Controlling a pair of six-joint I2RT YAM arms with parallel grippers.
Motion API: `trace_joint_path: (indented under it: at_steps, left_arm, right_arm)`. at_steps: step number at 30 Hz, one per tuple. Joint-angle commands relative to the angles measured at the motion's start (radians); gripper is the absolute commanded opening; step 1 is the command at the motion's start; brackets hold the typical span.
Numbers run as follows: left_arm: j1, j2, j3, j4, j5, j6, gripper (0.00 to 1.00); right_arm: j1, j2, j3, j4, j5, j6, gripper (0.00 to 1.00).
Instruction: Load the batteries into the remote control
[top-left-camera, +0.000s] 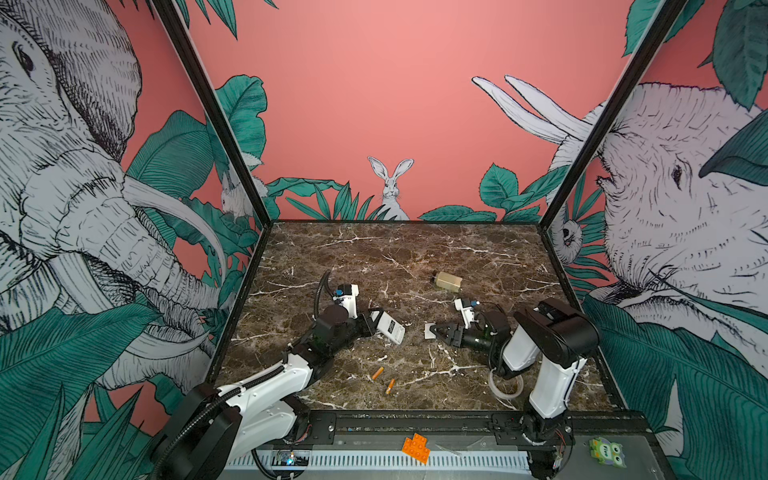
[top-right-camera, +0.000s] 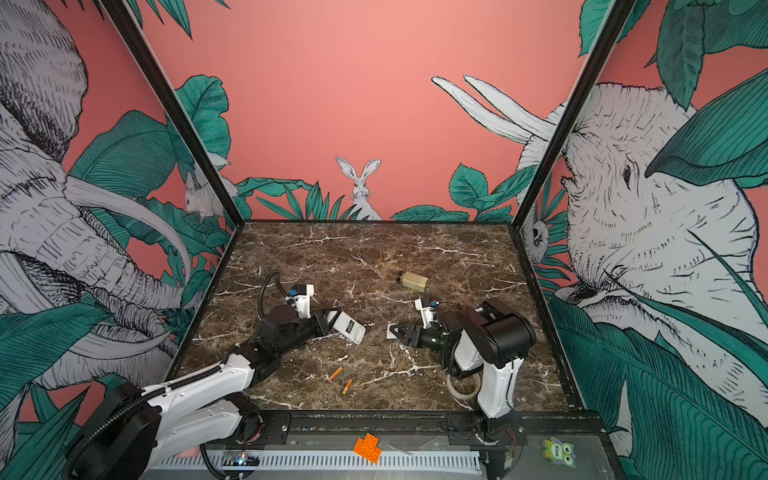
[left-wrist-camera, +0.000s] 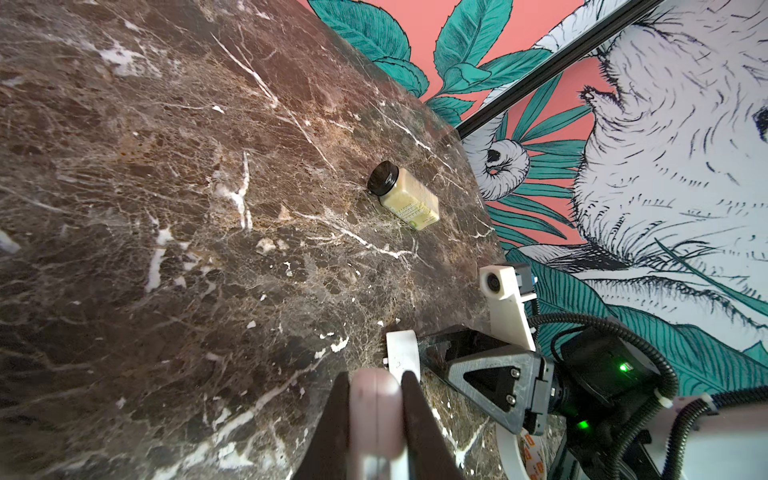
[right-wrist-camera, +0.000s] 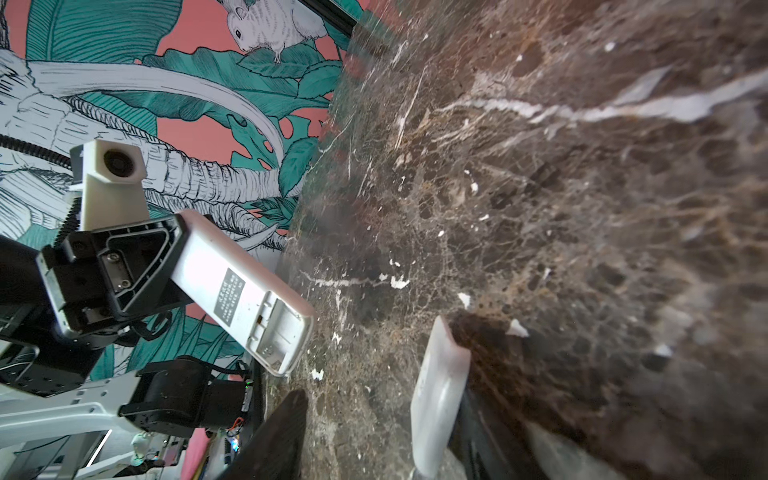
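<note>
Brown marble veined with white forms the counter (top-left-camera: 374, 257) under both my arms. Toward its back right a small square-sided bottle with a black screw cap (top-left-camera: 448, 281) lies on its side, filled with something pale beige. My left end effector (top-left-camera: 375, 318) is clamped on one end of the small oblong white remote control (top-left-camera: 390, 327), which juts toward the middle of the counter with its labelled back turned up. In the right wrist view the battery compartment (right-wrist-camera: 278, 336) at the remote's free end stands uncovered, showing ribbed white plastic inside. My right end effector (top-left-camera: 438, 332) sits low over the counter, facing the remote from the right and a little apart from it, its fingers spread. A small flat white plastic cover (top-left-camera: 428, 331) is at its tips; in the right wrist view it rests against one finger (right-wrist-camera: 486, 436), while the other finger (right-wrist-camera: 282, 432) stands clear of it. The batteries, two thin orange cylinders with pale ends, lie on the counter nearer the front edge, one battery (top-left-camera: 377, 372) just beside the other battery (top-left-camera: 390, 386) without touching. Both are well apart from either end effector, in front of the remote.
</note>
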Motion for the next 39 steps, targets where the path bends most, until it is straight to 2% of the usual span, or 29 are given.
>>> trace_joint_path:
  at_steps: [1,14,19,28,33,37,39]
  left_arm:
    - [0.003,0.017,-0.016,0.042,-0.004,0.001,0.00]
    - [0.003,0.125,-0.012,0.130,-0.010,-0.004,0.00]
    - [0.002,0.159,-0.015,0.143,-0.023,-0.006,0.00]
    - [0.001,0.175,-0.023,0.108,-0.081,-0.003,0.00]
    - [0.001,0.195,-0.041,0.139,-0.122,-0.010,0.00]
    - [0.002,0.227,-0.056,0.159,-0.132,-0.021,0.00]
    - [0.002,0.236,-0.061,0.165,-0.131,-0.026,0.04]
  right_arm:
    - [-0.006,-0.029,-0.015,-0.034,0.031,-0.011,0.62]
    - [-0.006,-0.145,0.026,-0.167,0.052,-0.048,0.72]
    - [-0.005,-0.277,0.064,-0.376,0.071,-0.143,0.74]
    - [0.010,-0.606,0.141,-0.930,0.208,-0.410,0.77]
    - [0.038,-0.686,0.179,-1.071,0.294,-0.498,0.78]
    - [0.054,-0.703,0.210,-1.130,0.313,-0.551,0.78]
    - [0.055,-0.712,0.210,-1.137,0.320,-0.564,0.78]
